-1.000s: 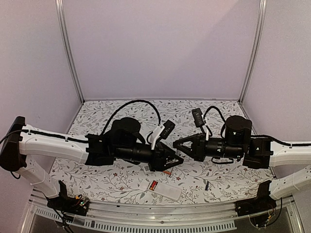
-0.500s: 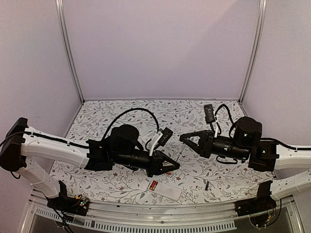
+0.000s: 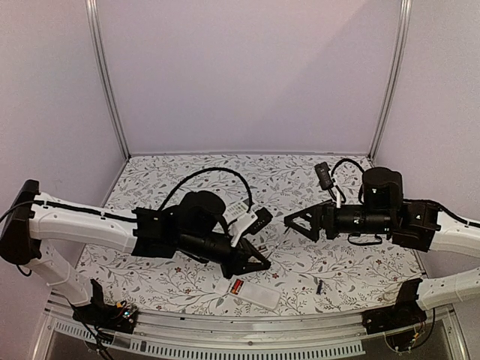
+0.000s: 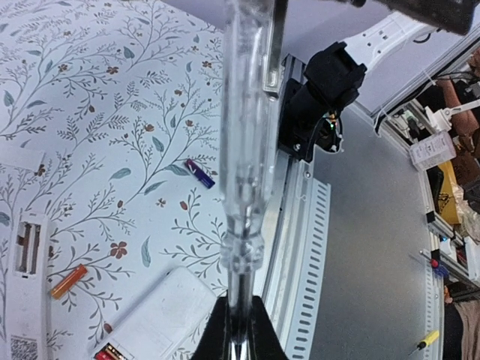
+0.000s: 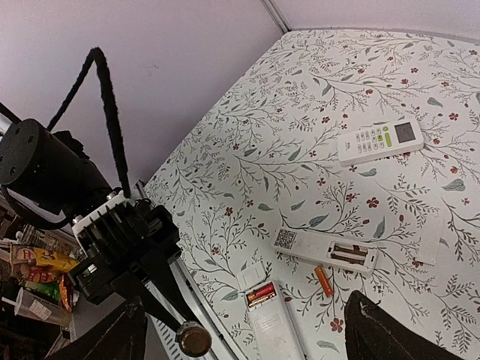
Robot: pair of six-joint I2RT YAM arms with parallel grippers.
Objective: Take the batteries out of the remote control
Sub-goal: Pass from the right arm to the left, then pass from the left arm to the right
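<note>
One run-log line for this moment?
left gripper: shut on clear stick | right gripper: open, empty | orange battery: out, loose | red batteries: in remote

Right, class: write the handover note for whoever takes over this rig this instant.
Left gripper: shut on a clear stick-like tool. Right gripper: open, empty.
Done: the face-down remote lies open and its bay looks empty. An orange battery and a dark battery lie loose on the table.
To do: red batteries sit in the near remote. The face-up remote hides its back.
</note>
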